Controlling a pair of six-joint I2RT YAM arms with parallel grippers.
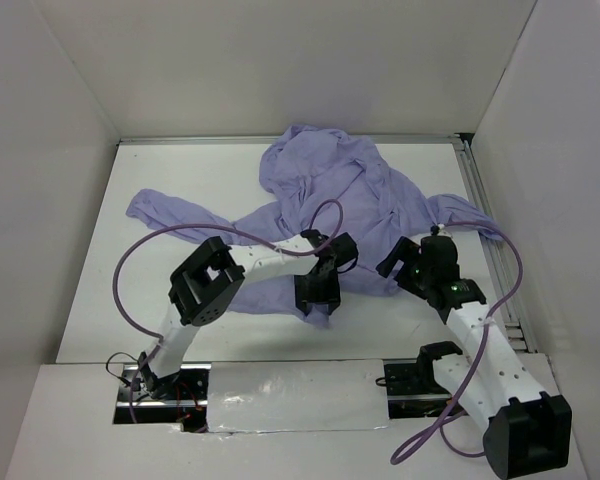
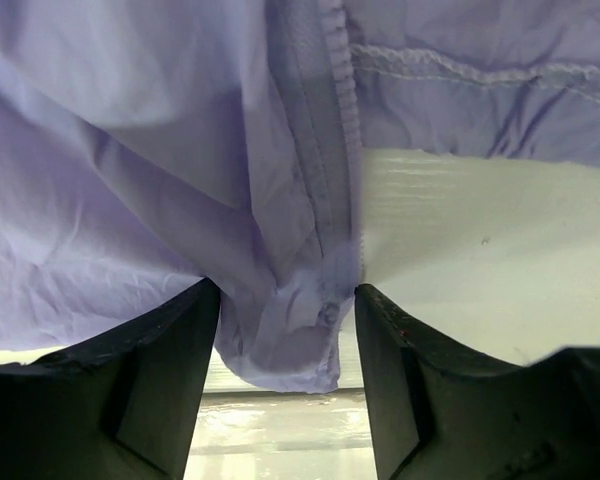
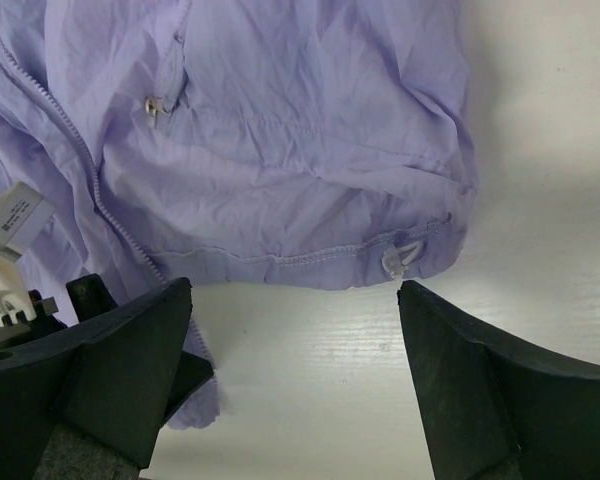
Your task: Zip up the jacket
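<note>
The lavender jacket (image 1: 350, 190) lies crumpled on the white table, one sleeve stretched out to the left. My left gripper (image 1: 318, 300) sits at its near bottom corner. In the left wrist view the jaws (image 2: 287, 288) stand apart, with the stitched front edge (image 2: 325, 150) hanging down between them; the fabric touches the left finger (image 2: 170, 350). My right gripper (image 1: 398, 262) hovers open over bare table just in front of the hem (image 3: 310, 255). A clear cord loop (image 3: 400, 255) lies near its right fingertip. Zipper teeth (image 3: 90, 170) run down the left of that view.
White walls enclose the table (image 1: 180, 180) on three sides. A metal rail (image 1: 490, 240) runs along the right edge. Purple cables (image 1: 130, 260) loop from both arms. Part of the left arm's wrist (image 3: 15, 225) shows in the right wrist view, close beside my right gripper.
</note>
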